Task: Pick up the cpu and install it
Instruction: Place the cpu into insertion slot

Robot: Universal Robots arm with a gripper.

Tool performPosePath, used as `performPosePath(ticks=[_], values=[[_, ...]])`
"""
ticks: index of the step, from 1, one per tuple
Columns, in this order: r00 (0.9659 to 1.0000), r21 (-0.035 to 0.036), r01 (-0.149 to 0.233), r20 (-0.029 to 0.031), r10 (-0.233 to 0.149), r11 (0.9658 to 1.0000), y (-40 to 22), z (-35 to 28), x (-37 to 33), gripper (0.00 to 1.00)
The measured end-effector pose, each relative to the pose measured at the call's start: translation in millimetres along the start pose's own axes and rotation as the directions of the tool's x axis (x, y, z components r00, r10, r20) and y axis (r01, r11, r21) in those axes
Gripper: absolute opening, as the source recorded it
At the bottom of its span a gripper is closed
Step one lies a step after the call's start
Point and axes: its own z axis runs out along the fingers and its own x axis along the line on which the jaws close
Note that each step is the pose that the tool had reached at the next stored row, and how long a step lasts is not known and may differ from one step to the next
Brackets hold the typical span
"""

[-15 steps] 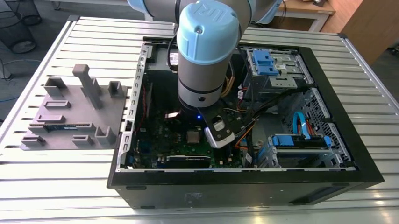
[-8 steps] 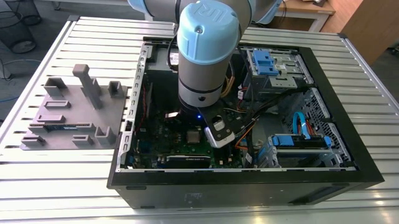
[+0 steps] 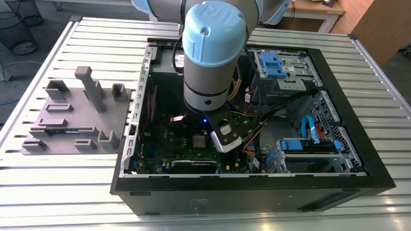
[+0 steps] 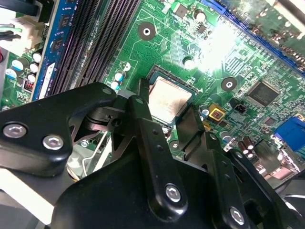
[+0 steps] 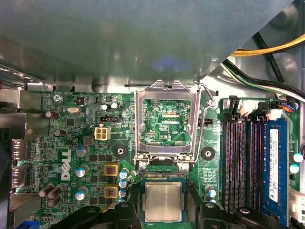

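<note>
Pincer (image 4: 167,107): straddling your cpu (image 5: 163,200); you cannot tell its hold.
Around: raised socket frame (image 5: 167,121) just beside, memory slots (image 5: 240,160) near.

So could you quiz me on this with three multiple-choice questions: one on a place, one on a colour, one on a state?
1. Where is the cpu?
A) on the grey tray
B) on the board
C) on the blue drive bays

2. What colour is the board?
A) red
B) green
C) white

3. How is the metal frame?
A) swung open
B) shut over the cpu
C) taken off

Answers:
1 B: it lies on the board, next to the frame.
2 B: green shows all around the parts.
3 A: the board shows through its window, and the cpu lies clear of it.
</note>
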Motion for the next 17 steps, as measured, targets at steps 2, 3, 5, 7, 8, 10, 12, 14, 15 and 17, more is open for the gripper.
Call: performPosePath(ticks=[2,3,5,7,8,10,12,14,15,17], values=[[1.0,0.0,0.0,0.0,0.0,1.0,0.0,0.0,0.0,0.47],[1.0,0.0,0.0,0.0,0.0,1.0,0.0,0.0,0.0,0.47],[1.0,-0.0001,0.0,0.0,0.0,1.0,0.0,0.1,0.0,0.47],[1.0,-0.0003,0.0,0.0002,0.0,1.0,0.0,0.2,0.0,0.47],[1.0,-0.0005,0.0,0.0002,0.0,1.0,0.1,0.3,0.0,0.48],[1.0,-0.0005,0.0,0.0002,0.0,1.0,0.1,0.4,0.0,0.54],[1.0,-0.0003,0.0,0.0002,0.0,1.0,0.0,0.3,0.0,0.54],[1.0,-0.0001,0.0,0.0001,0.0,1.0,0.0,0.3,0.0,0.54],[1.0,-0.0001,0.0,0.0001,0.0,1.0,0.0,0.3,0.0,0.54],[1.0,-0.0001,0.0,0.0001,0.0,1.0,0.1,-0.9,0.0,0.54]])
